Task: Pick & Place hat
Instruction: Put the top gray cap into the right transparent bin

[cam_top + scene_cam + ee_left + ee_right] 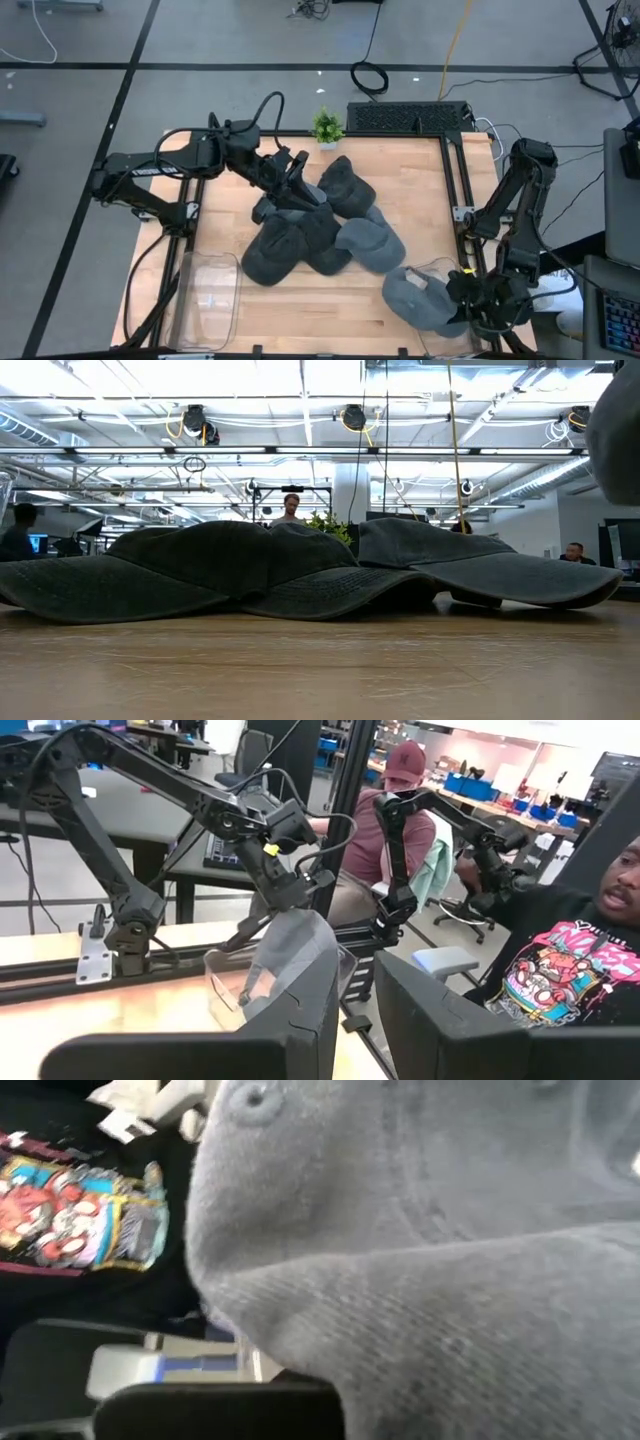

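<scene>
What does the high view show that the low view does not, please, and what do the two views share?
Only the high view shows both arms: the left gripper above the hat pile, the right gripper holding a grey hat over a clear bin, plus a second bin. Only the low view shows the room's ceiling lights and people behind. Both show the piled hats and the small plant.

The right gripper [487, 300] is plainly visible from above against the gray hat [425, 298], but its fingers cannot be made out, and in the right wrist view that hat [430, 1260] fills the picture as a blur. The left gripper [297, 180] merges with the dark pile of hats [315, 225] from above, but the left wrist view shows nothing between its fingers [300, 1010]. In the low view, a hat [618, 430] is clipped at the upper right corner.
</scene>
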Controlling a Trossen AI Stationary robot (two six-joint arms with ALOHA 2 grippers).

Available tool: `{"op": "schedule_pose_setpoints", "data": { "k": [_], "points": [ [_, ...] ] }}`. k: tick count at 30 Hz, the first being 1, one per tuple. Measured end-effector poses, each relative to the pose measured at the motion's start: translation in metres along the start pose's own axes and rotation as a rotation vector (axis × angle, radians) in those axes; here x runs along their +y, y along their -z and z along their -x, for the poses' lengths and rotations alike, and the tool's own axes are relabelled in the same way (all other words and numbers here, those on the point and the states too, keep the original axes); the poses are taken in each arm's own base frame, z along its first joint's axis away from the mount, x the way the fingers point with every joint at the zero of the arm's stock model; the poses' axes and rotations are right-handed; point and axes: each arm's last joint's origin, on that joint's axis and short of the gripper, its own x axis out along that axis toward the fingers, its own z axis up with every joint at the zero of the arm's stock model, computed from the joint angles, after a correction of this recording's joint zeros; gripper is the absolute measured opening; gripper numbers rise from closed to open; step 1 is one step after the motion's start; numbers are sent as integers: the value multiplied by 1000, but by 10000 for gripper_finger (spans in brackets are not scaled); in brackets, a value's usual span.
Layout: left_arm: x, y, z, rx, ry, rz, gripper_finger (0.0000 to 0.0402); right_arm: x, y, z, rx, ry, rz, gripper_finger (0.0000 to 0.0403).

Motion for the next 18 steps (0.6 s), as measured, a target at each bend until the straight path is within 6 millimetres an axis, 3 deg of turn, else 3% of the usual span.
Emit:
{"op": "schedule_pose_setpoints", "data": {
  "k": [6, 13, 18],
  "points": [
    [0, 1, 0, 5, 0, -52, 76, -2, -1, -2, -86, 47, -19, 36],
    [1, 1, 0, 6, -25, -68, 76, -8, -2, 0, -124, 94, -144, 142],
    [1, 1, 0, 11, -27, -64, 76, -12, -3, 10, -58, 92, -266, 207]
  ]
}}
